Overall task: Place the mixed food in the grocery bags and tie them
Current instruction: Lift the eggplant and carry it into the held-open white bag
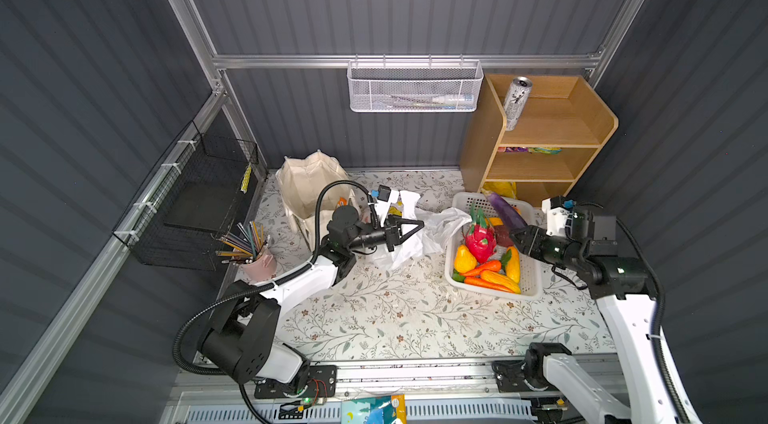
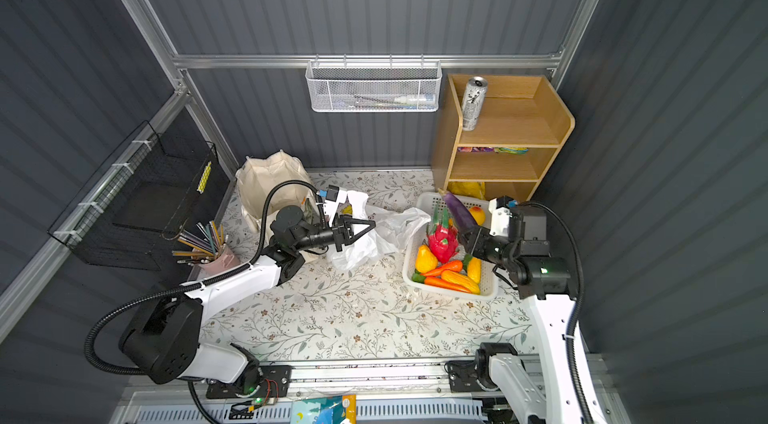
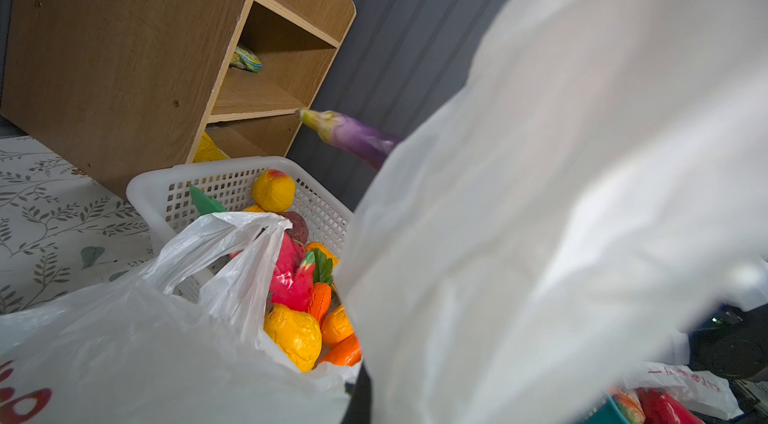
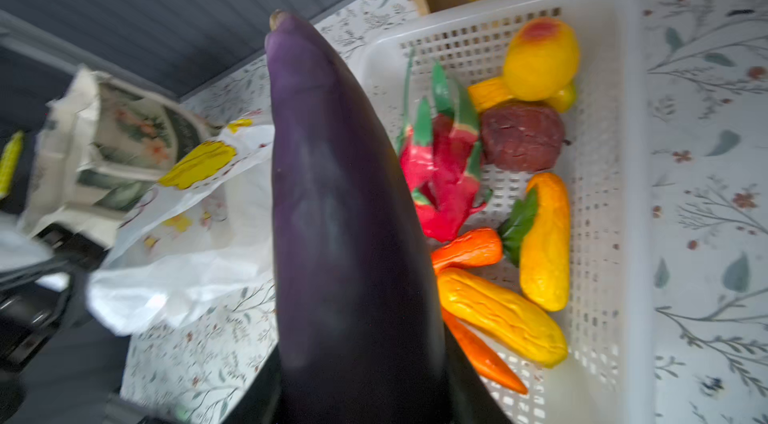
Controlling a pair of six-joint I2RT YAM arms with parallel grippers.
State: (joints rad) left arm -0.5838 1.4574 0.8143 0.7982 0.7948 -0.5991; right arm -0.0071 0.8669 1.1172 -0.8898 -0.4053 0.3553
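Floral tablecloth [image 1: 395,309] lies under everything; above the white basket [image 1: 534,276] the purple eggplant [image 1: 505,210] hangs tilted, its thick end clamped by the right gripper [image 1: 518,235], and only the right wrist view shows the dark fingers [image 4: 467,384] pressing it from both sides. Just beside the basket, touching its rim, lies the crumpled printed plastic bag [image 1: 440,226], whose film the left gripper [image 1: 417,226] pinches with fingers fully closed, as both top views show, while the left wrist view is mostly filled by lifted white film. Beyond the bag from the basket stands the cream tote [image 1: 307,181].
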